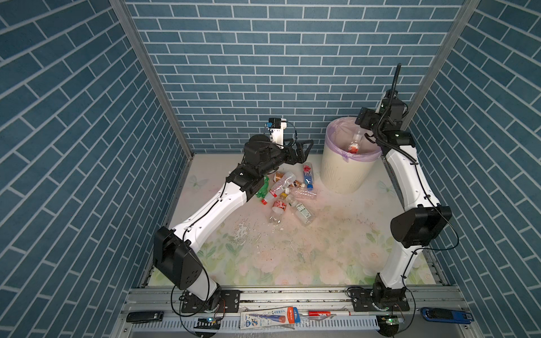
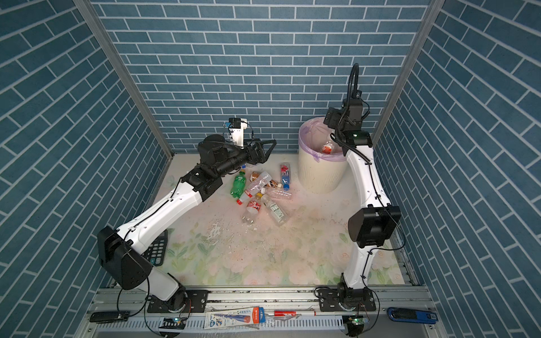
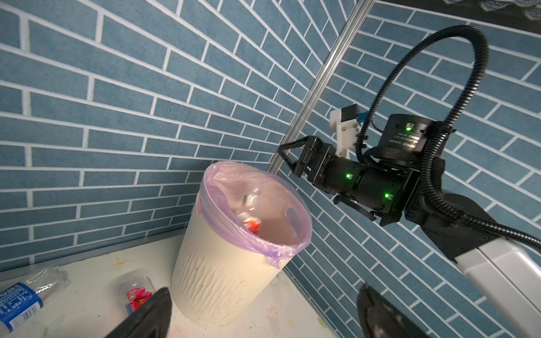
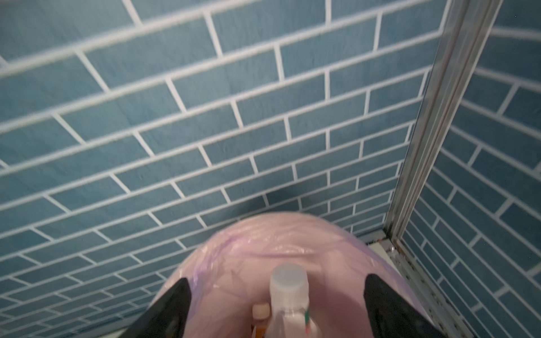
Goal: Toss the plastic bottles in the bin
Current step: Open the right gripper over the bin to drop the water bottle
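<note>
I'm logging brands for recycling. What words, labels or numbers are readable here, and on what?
"FIJI": flower-printed bottle lying beside the bin.
"HB": stationery pack at the front.
Too small or blurred to read: red-labelled bottle, white-labelled bottle, blue-labelled bottle, calculator keys, sticker on the right arm.
</note>
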Motion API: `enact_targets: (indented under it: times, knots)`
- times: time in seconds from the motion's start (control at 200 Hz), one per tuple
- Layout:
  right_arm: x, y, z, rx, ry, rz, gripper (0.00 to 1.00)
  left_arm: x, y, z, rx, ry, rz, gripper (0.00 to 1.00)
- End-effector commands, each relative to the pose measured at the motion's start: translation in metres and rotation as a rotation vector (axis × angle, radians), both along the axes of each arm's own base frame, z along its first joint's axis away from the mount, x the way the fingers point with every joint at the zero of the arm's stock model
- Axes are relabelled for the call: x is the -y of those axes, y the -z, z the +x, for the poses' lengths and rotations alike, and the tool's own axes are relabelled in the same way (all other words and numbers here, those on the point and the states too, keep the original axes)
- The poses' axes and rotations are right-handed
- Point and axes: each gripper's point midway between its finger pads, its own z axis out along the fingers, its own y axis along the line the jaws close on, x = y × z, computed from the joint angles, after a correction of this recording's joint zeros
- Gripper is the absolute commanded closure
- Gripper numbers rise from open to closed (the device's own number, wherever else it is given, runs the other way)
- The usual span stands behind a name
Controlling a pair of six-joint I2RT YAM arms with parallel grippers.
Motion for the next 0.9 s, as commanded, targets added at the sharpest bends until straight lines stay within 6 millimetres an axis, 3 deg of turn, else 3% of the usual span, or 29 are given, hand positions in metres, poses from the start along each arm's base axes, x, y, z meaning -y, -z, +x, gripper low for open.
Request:
enact_targets:
  times: [0.0, 0.2, 0.495, 0.735, 0.895]
  knots:
    - [0.000, -0.083, -0.045, 0.180, -0.031, 0.052, 0.01, 0.007, 0.009, 0.000, -0.015, 0.028, 0.003, 0.01]
    - [0.002, -0.092, -0.058, 0.191, -0.036, 0.051, 0.01, 0.012, 0.018, 0.003, -0.051, 0.038, -0.002, 0.01]
    - [-0.010, -0.084, -0.065, 0.154, -0.100, 0.079, 0.01, 0.009, 0.042, 0.006, -0.143, 0.010, 0.062, 0.01]
    - [-0.038, -0.069, -0.087, 0.113, -0.191, 0.093, 0.01, -0.001, 0.064, 0.001, -0.216, -0.027, 0.108, 0.01]
    - [-0.064, -0.051, -0.108, 0.070, -0.266, 0.086, 0.01, -0.014, 0.096, -0.005, -0.302, -0.075, 0.161, 0.01]
